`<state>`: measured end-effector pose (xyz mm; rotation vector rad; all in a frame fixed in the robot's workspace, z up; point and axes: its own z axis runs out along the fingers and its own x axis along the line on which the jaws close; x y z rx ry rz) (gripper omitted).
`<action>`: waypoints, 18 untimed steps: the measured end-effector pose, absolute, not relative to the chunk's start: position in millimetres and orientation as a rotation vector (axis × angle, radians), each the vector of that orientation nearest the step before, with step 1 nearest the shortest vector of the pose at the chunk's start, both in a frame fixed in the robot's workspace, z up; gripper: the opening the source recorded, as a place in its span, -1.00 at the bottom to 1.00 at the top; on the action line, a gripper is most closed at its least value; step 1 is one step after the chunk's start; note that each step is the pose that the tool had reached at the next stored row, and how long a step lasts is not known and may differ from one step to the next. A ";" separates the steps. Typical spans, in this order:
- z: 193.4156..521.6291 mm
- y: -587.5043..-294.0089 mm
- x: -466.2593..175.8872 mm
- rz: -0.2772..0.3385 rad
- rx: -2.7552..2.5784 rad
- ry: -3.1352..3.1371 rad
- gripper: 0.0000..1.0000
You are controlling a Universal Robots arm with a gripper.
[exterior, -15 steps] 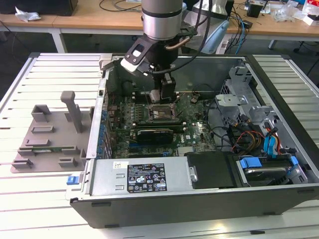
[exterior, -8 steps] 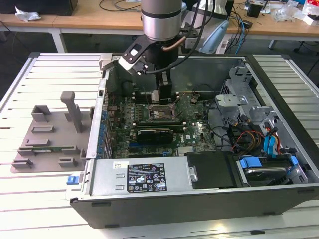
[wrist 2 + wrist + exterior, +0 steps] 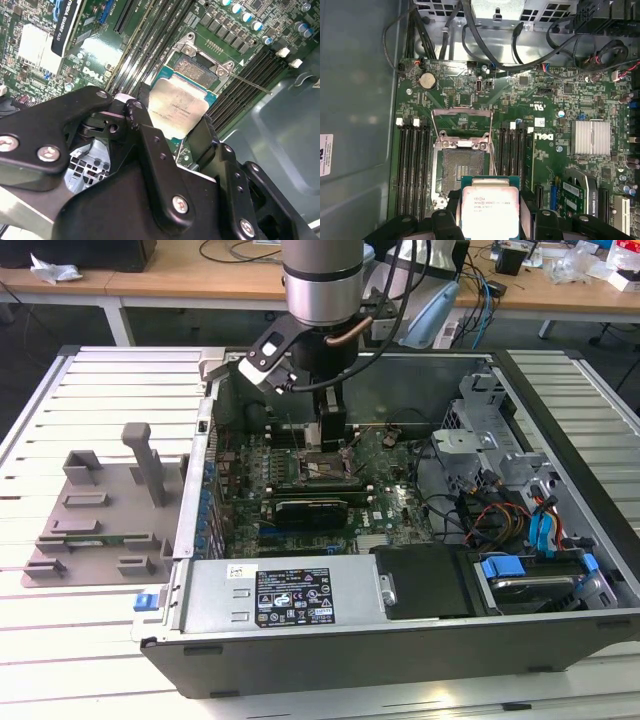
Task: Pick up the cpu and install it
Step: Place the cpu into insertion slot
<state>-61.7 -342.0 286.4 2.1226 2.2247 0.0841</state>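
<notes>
The cpu (image 3: 182,107), a flat square chip with a pale metal top, sits between the black fingers (image 3: 142,120) of my gripper (image 3: 175,117), which is shut on its edges. In the first wrist view the cpu (image 3: 490,209) hangs just short of the open socket (image 3: 462,167), whose metal load plate (image 3: 462,125) is flipped up. In the exterior view my gripper (image 3: 331,440) reaches down into the open computer case, right above the socket (image 3: 325,472) on the green motherboard (image 3: 390,505).
Memory slots (image 3: 412,165) flank the socket on both sides. A silver heat sink (image 3: 590,137) and an expansion card (image 3: 310,510) lie near it. The case holds a power supply (image 3: 290,595) and a drive bay with blue cables (image 3: 545,525). A grey fixture plate (image 3: 100,510) lies on the exterior view's left.
</notes>
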 end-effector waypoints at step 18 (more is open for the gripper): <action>274.6 -341.8 -61.7 0.084 2.123 2.225 0.09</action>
